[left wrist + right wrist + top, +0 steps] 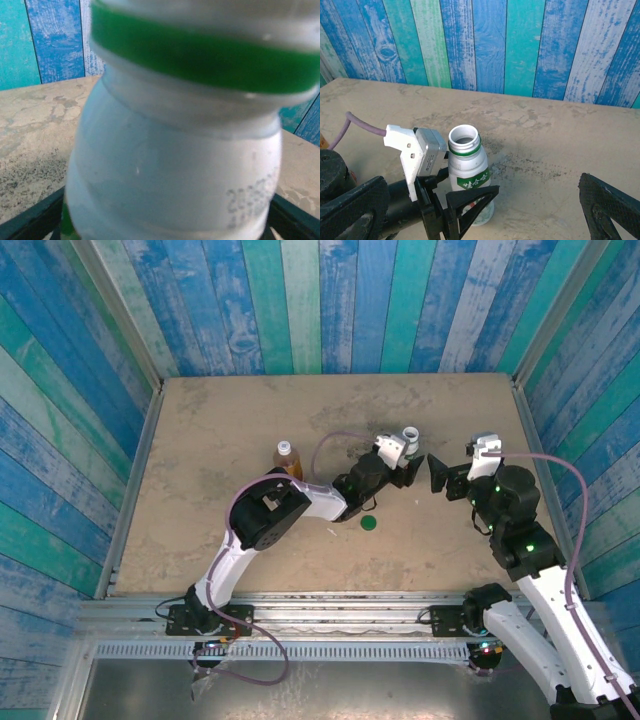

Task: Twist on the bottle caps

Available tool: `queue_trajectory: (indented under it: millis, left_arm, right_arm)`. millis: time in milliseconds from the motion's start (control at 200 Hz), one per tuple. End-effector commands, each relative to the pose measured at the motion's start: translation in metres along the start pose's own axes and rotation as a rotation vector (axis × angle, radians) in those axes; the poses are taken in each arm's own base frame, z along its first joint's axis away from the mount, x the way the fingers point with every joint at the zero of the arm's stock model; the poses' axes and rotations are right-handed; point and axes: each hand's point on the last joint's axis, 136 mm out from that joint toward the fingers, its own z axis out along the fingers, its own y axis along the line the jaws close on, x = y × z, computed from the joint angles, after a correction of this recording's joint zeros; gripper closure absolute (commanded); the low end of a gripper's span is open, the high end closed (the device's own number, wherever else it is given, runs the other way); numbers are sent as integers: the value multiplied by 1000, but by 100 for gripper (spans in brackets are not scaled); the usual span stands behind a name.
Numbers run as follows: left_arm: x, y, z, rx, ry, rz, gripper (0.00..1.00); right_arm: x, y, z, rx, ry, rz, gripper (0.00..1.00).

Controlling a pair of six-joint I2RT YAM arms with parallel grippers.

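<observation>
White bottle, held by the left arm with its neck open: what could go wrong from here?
1. The left gripper clamps the white bottle low on its body; torque from screwing at the neck could spin or tip it.
2. The green cap lies flat on the table close beside the left arm, and the right gripper is open and empty; fetching it risks a fumbled pinch or bumping that arm.

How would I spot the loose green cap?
On the sandy tabletop, find the left arm stretched across the middle. Just on its near side lies the green cap: the only flat green disc; the amber bottle and white bottle stand upright.
</observation>
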Motion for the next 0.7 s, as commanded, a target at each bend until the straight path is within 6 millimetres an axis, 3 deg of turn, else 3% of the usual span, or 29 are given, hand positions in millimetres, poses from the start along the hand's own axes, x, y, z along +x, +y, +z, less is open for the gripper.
queue_trajectory:
  millis: [0, 120, 381, 596, 696]
  left_arm:
    - [24, -2, 5, 12, 25, 17, 28]
    - [25, 0, 4, 7, 25, 20, 36]
    - [13, -4, -6, 21, 9, 36, 41]
    - [-12, -6, -37, 41, -11, 95, 40]
    - [-23, -7, -57, 55, -21, 128, 40]
  right_arm:
    - [6, -1, 1, -2, 17, -5, 0]
    - [8, 0, 3, -5, 26, -3, 0]
    - [8, 0, 5, -4, 29, 1, 0]
    - [-1, 8, 6, -50, -22, 44, 0]
    - [6, 2, 10, -18, 10, 177, 0]
